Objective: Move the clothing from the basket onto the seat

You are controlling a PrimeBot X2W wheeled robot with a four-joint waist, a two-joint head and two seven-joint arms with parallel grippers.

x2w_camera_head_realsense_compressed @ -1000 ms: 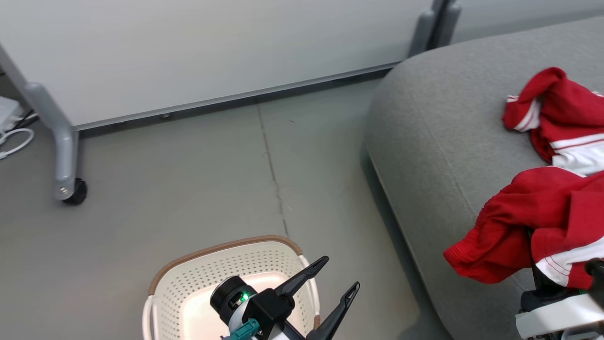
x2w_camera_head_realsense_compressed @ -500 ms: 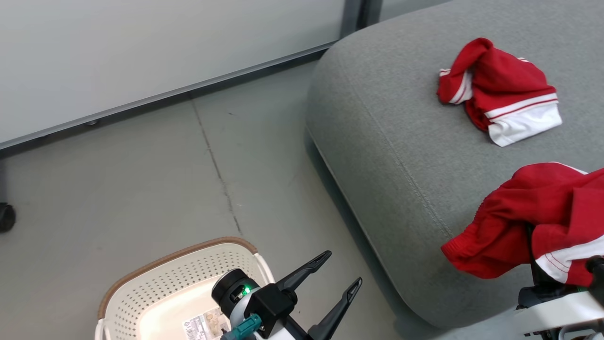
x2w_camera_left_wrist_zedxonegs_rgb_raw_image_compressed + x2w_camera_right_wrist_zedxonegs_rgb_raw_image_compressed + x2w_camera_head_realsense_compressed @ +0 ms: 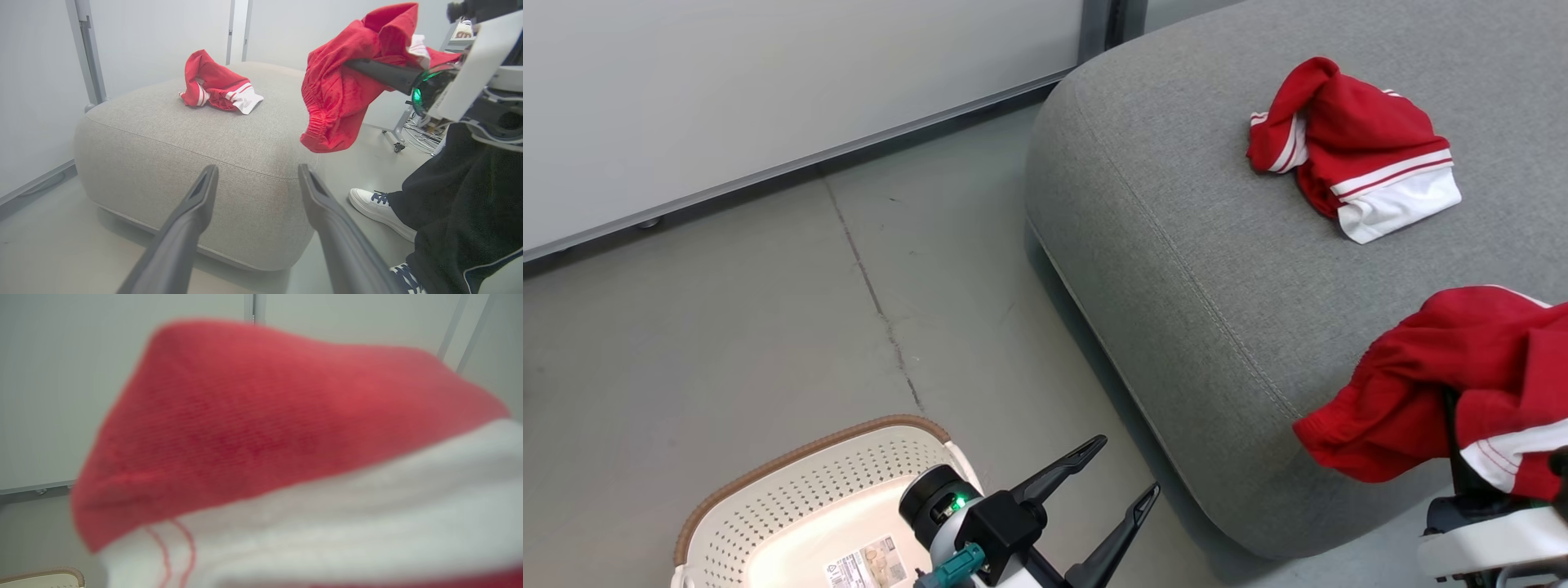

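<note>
Arm on the right reaches level by the seat corner, fingers pinching a red garment; left fingers spread wide.

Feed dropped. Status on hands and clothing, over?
Left hand open, empty, by basket. Right hand shut on second garment, beside seat edge. First garment on seat. Person's shoe near seat.

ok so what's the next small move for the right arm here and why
Probably carry the right fingers a little further in over the seat before letting go. The held garment hangs at the seat's near edge, and part of it seems past the edge in the left wrist view, so dropping now might let it slide off.
</note>
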